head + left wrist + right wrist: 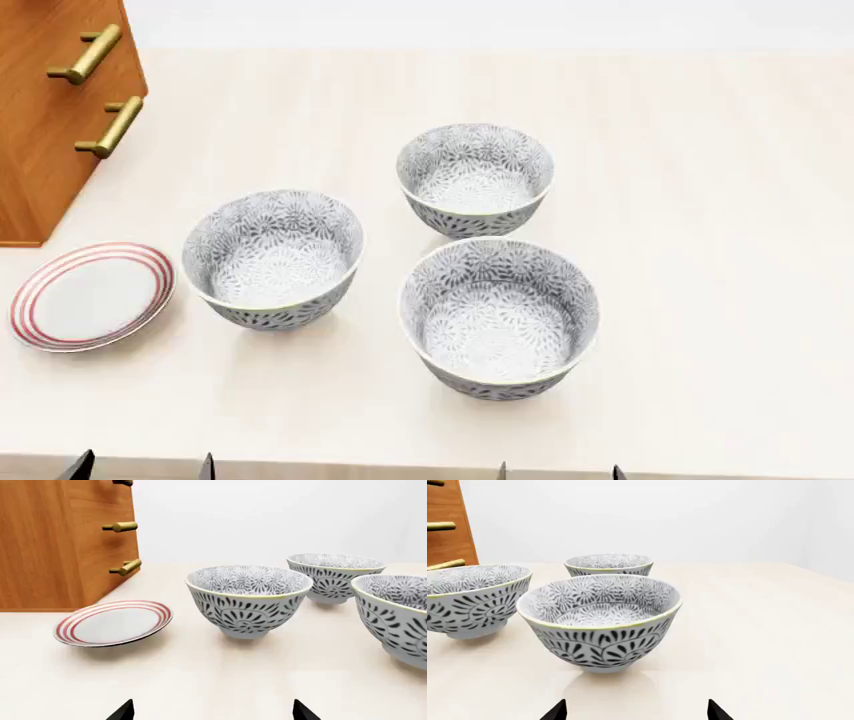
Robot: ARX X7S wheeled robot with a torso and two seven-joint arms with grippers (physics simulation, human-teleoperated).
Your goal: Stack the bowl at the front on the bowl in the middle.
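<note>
At the near edge of the head view we see only dark fingertips: the left gripper [140,466] at 7 o'clock, the right gripper [561,471] at 5 o'clock. Each pair stands spread apart with nothing between; both wrist views show the same, left gripper [213,711], right gripper [637,711], tips wide, clear of everything.

Next out on the pale table [721,200], the front bowl [499,317] sits upright, slightly toward 5 o'clock from the view's centre. In the right wrist view it stands directly ahead of the tips [600,622], not touched.

At about 9 o'clock from it, a little farther back, sits the middle bowl [274,258], upright, near but apart. The left wrist view has it ahead of that gripper [248,600].

At 9 o'clock from the middle bowl lies the plate [90,296], flat, red-ringed, just beside it.

Farther, at 12 o'clock from the front bowl, stands the back bowl [475,178], close to it; we cannot tell if rims touch.

Farthest, at 10 o'clock, the wooden cabinet [47,110] with brass handles [110,127].
</note>
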